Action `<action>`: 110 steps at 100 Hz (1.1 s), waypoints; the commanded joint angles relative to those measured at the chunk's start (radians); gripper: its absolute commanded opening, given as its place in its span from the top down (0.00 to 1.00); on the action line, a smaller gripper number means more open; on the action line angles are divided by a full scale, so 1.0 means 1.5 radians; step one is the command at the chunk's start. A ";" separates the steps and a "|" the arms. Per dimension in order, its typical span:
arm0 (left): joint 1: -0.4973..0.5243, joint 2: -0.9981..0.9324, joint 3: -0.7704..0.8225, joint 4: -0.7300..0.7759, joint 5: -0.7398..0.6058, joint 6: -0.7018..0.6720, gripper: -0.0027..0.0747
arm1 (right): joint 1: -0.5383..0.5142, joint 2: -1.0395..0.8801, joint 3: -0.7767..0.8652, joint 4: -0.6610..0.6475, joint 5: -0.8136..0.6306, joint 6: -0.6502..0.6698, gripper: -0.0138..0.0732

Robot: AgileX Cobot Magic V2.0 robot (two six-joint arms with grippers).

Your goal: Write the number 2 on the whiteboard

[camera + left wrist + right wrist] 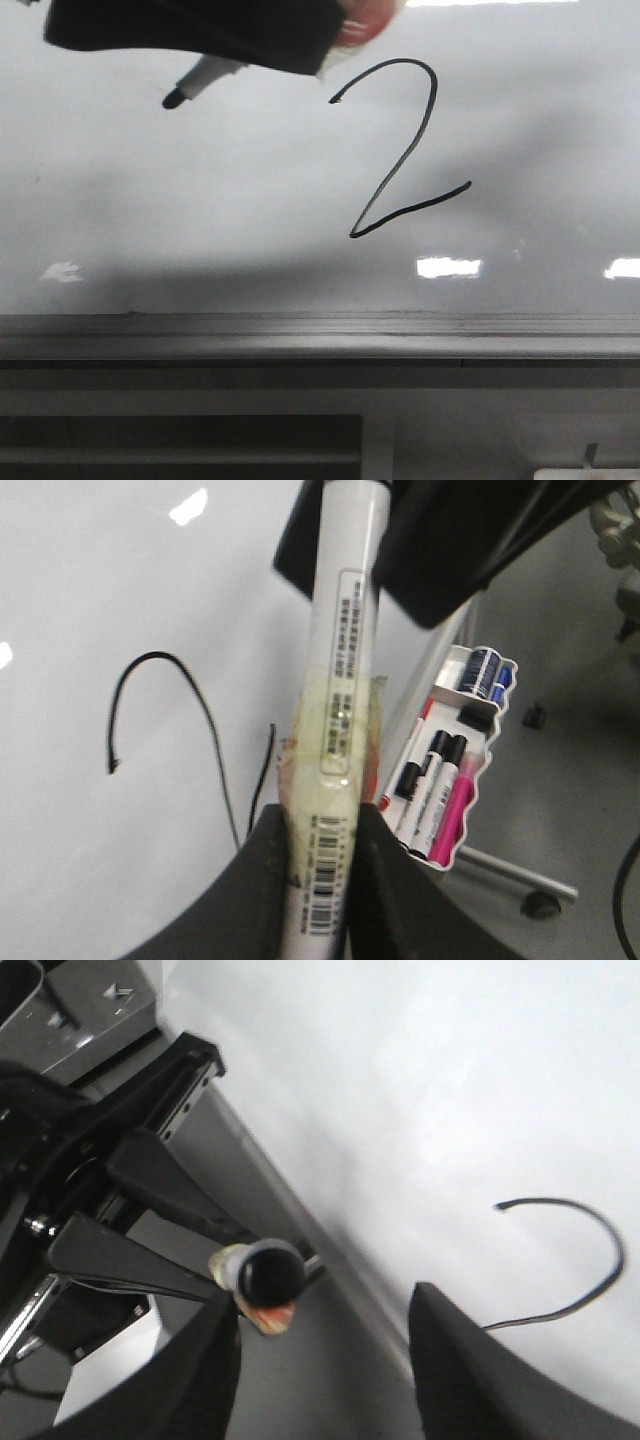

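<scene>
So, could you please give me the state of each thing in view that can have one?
2: drawn complete on the whiteboard.
Marker: uncapped, tip off the board, left of the 2.
Left gripper: shut on the marker.
Right gripper: open, holding nothing.
Pens in side tray: capped, stored.

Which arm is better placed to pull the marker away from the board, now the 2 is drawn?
Left. The left gripper is shut on the marker, beside the number 2 on the whiteboard; the right gripper is open and holds nothing.
</scene>
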 commanded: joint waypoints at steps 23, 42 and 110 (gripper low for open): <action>0.039 -0.064 0.116 -0.220 -0.312 -0.039 0.99 | -0.050 -0.109 -0.012 -0.008 -0.094 0.053 0.44; 0.014 -0.045 0.164 -0.384 -0.436 -0.024 0.99 | -0.050 -0.122 -0.012 -0.008 -0.108 0.065 0.44; -0.044 0.125 0.123 -0.425 -0.531 -0.024 0.99 | -0.050 -0.119 -0.012 -0.007 -0.108 0.073 0.44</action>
